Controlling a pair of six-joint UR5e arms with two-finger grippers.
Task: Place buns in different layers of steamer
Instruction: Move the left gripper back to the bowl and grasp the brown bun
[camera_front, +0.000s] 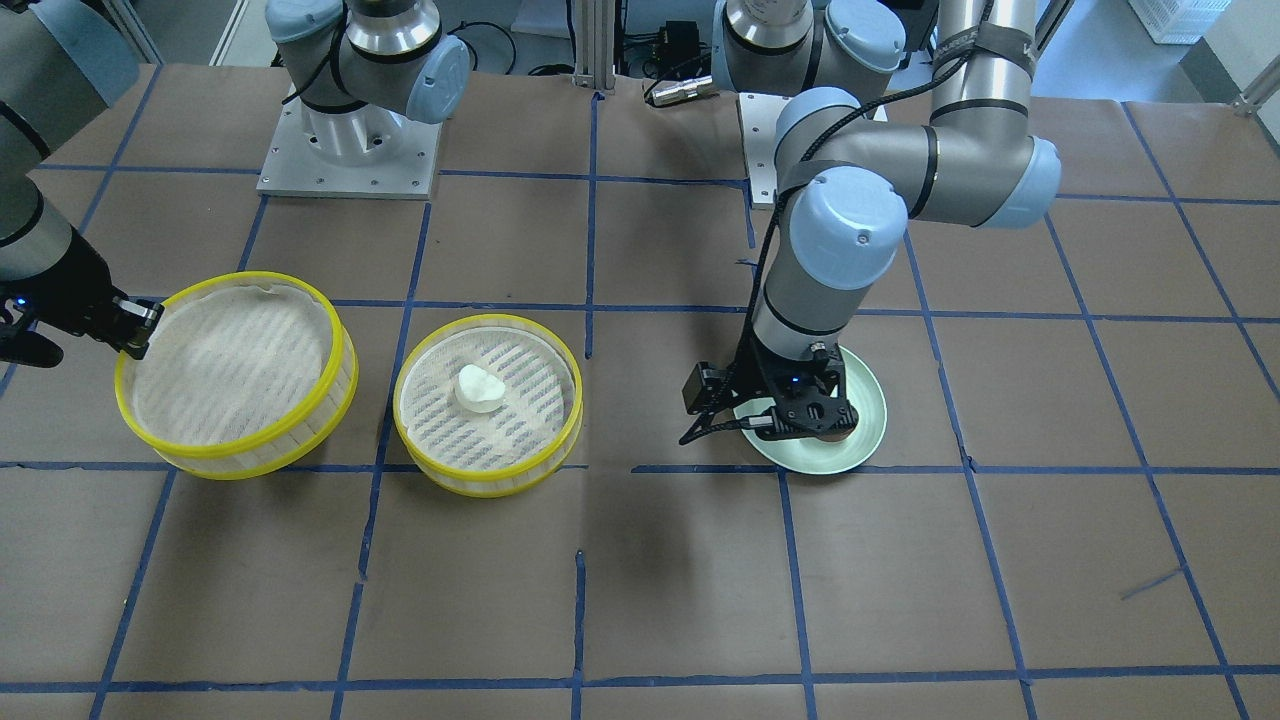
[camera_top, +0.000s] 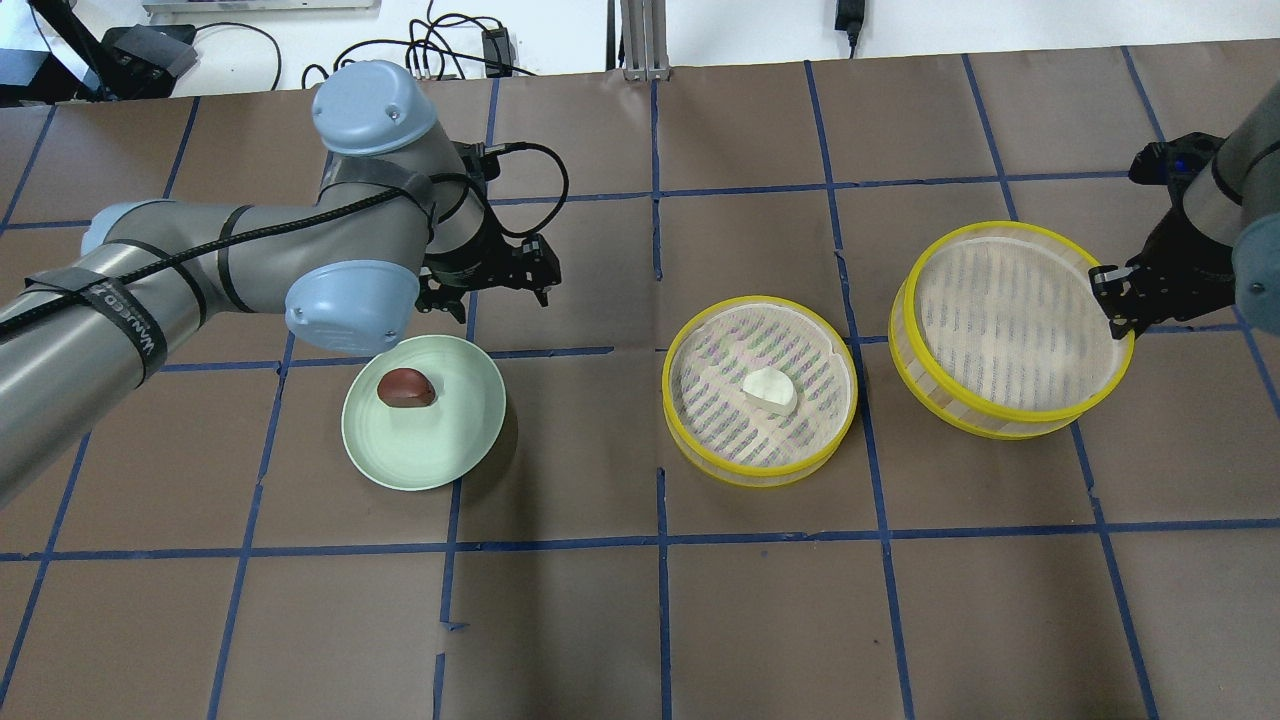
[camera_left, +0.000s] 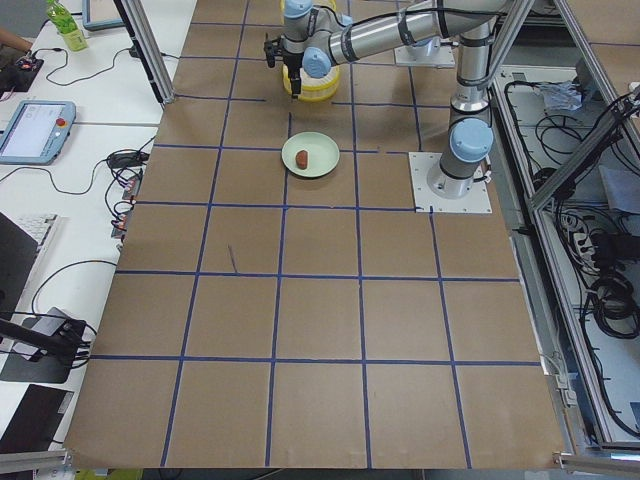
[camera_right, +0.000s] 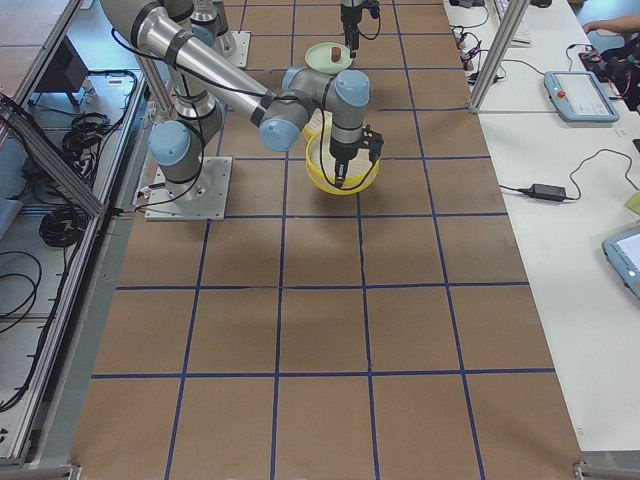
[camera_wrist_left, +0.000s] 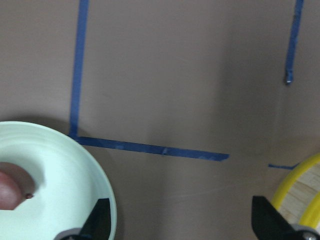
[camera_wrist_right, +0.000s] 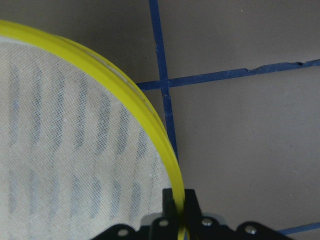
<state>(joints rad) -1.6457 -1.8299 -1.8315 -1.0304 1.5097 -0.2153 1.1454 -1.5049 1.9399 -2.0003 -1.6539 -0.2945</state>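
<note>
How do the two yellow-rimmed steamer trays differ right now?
The middle tray holds the white bun; the outer tray is empty. The middle tray lies flat on the table; the outer tray sits tilted, its rim pinched by the right tool. Both have yellow rims and white mesh bottoms.

The left arm (camera_top: 180, 275) and right arm (camera_right: 215, 72) are silver-grey tubes with pale blue joint caps (camera_top: 375, 95). A black cable (camera_top: 330, 215) is strapped along the left one; the left gripper (camera_wrist_left: 182, 225) and right gripper (camera_wrist_right: 180, 202) are black.
</note>
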